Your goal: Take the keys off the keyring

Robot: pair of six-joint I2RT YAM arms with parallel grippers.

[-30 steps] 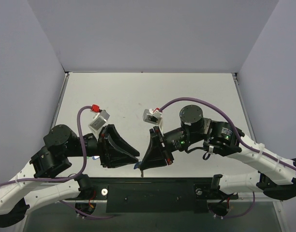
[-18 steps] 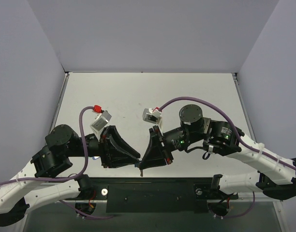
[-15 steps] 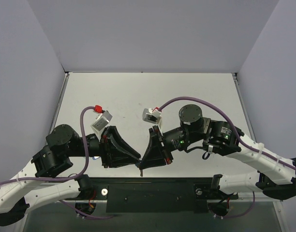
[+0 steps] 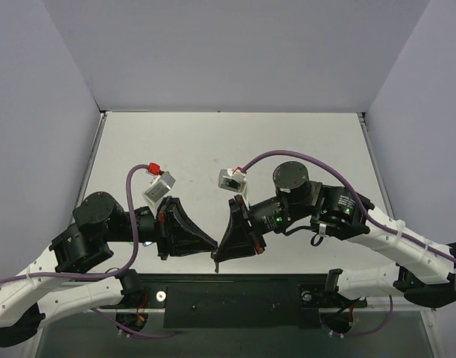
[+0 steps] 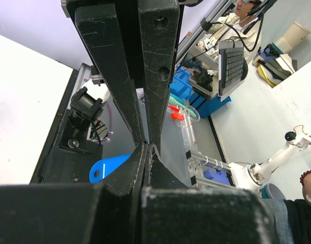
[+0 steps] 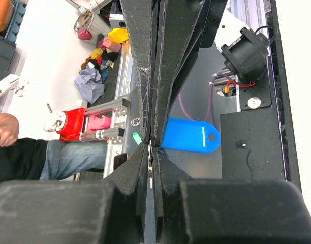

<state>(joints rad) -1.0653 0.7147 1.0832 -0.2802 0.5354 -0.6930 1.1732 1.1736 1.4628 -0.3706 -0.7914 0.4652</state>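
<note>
At the near edge of the table [image 4: 213, 149], just above the black base plate [image 4: 235, 297], the left gripper [image 4: 211, 245] and right gripper [image 4: 217, 256] meet tip to tip.

Jaws: the right pair is pressed together, with a thin sliver of bare metal in the slit (right wrist view). The blue key [image 6: 188, 136] juts sideways from that pinch, so I judge it is held by its metal end. The left pair is also pressed together; what it grips, if anything, is hidden. I cannot pick out the keyring in any view. It is presumably buried between the four fingertips.

Risks from here:
1. Both grippers may be clamped on the same piece. Pulling apart would then separate nothing and drag the metal through one pinch.
2. The held surfaces are tiny and smooth. A sideways tug or twist could let the key slip, and a drop here lands on the base plate or past the table edge, an awkward place to pick it up from.
3. A straight pull is unlikely to free a key from a ring, since it has to be slid around the loop. Forcing it could bend the loop or pop a grip.
4. The fingertips are touching. Any further advance pushes finger against finger and may lever a jaw off its hold.
5. The overhead camera sees the contact point only small, so a lost grip could go unnoticed.
</note>
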